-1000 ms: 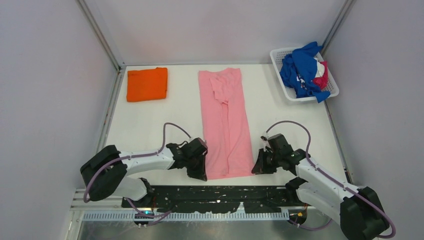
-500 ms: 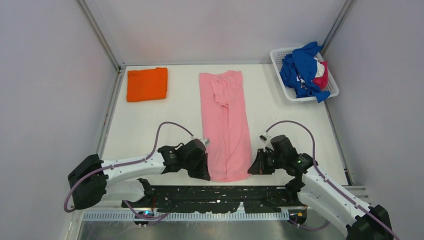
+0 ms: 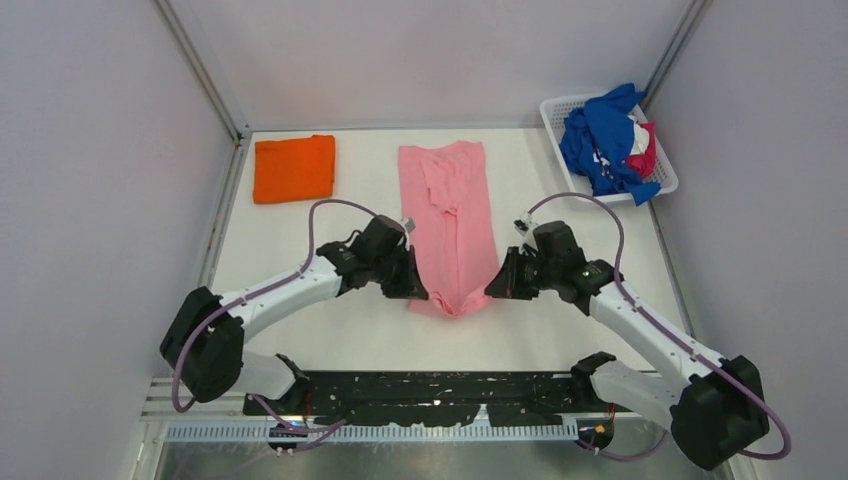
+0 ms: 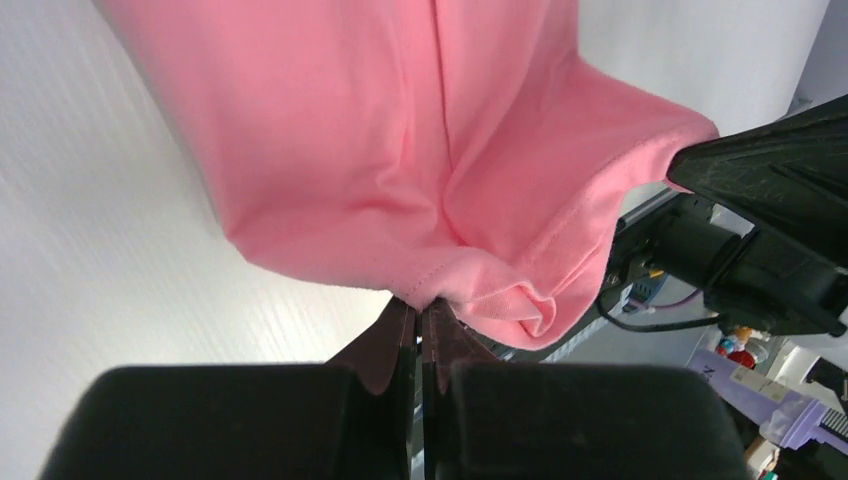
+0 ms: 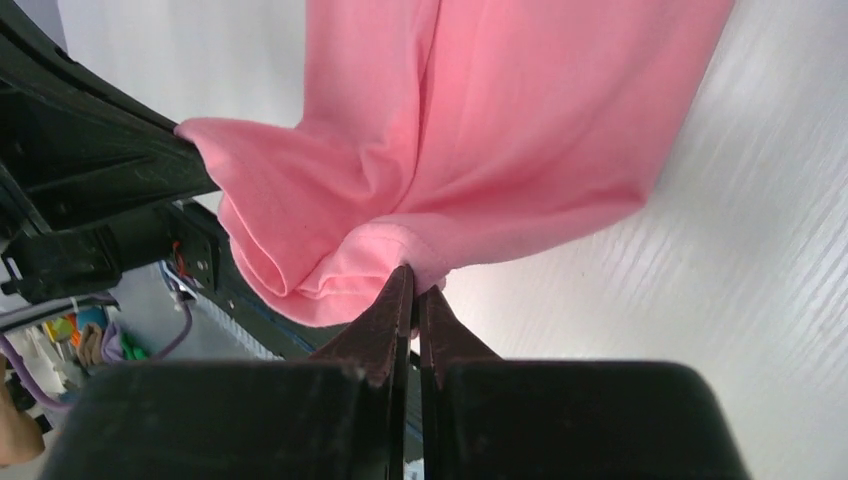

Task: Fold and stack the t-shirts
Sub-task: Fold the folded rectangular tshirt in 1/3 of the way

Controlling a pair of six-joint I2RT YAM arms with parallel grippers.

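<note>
The light pink t-shirt [image 3: 452, 215] lies lengthwise in the middle of the table, folded into a long strip. My left gripper [image 3: 413, 289] is shut on its near left hem corner [image 4: 425, 295]. My right gripper [image 3: 493, 288] is shut on its near right hem corner [image 5: 415, 270]. Both hold the near end lifted off the table, and it sags between them. The orange t-shirt [image 3: 294, 168] lies folded at the far left. Blue [image 3: 598, 135], white and magenta tees are piled in the basket.
The white slatted basket [image 3: 560, 108] stands at the far right corner. Metal frame rails run along the left and right table edges. The black base plate [image 3: 430, 395] lies along the near edge.
Both grippers have risen and moved away from the near edge, carrying the pink shirt's near hem up and toward the far side. The hem now sags between them.
</note>
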